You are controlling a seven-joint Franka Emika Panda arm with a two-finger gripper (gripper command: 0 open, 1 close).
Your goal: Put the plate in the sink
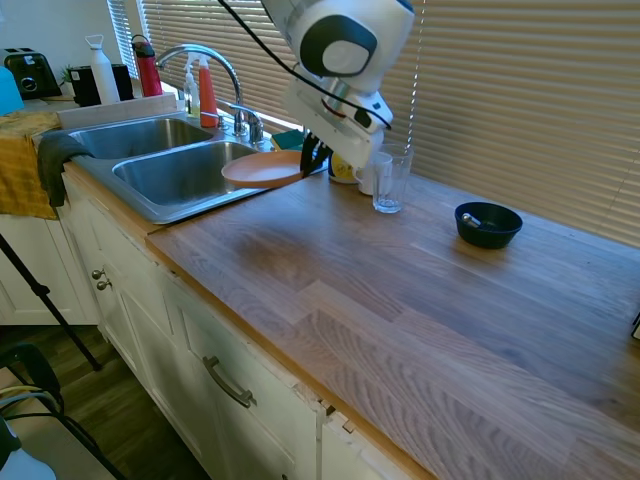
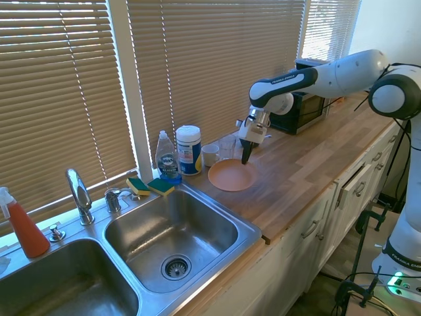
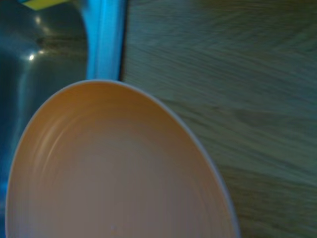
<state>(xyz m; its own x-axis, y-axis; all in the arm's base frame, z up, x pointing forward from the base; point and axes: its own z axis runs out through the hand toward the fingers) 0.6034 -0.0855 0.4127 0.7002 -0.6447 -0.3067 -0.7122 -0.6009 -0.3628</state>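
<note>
The wooden counter (image 1: 400, 300) carries everything around me; set into it is the two-basin steel sink (image 2: 171, 227), its far basin cut off at the picture's edge in the second exterior view, with the curved faucet (image 1: 205, 55) behind; blinds (image 2: 66, 85) cover the window along the back. My gripper (image 2: 246, 158) is clamped on the far rim of the orange plate (image 2: 231, 175), dark fingers pinching its edge; the plate sits low at the counter's end, and in the first exterior view it juts over the sink's rim toward the near basin, though I cannot tell whether it rests on the wood or hangs just above it; the wrist view shows it blurred, filling most of the frame. Behind the plate stand a white canister (image 2: 189, 150) and a clear soap bottle (image 2: 166, 157); their labels are too small to read; two yellow-and-green sponges (image 2: 150, 186) lie by the basin's corner. A clear glass (image 1: 389, 180) stands just beside my wrist; a small dark bowl (image 1: 488, 224) sits well apart; an orange spray bottle (image 2: 25, 227) stands by the far basin.
</note>
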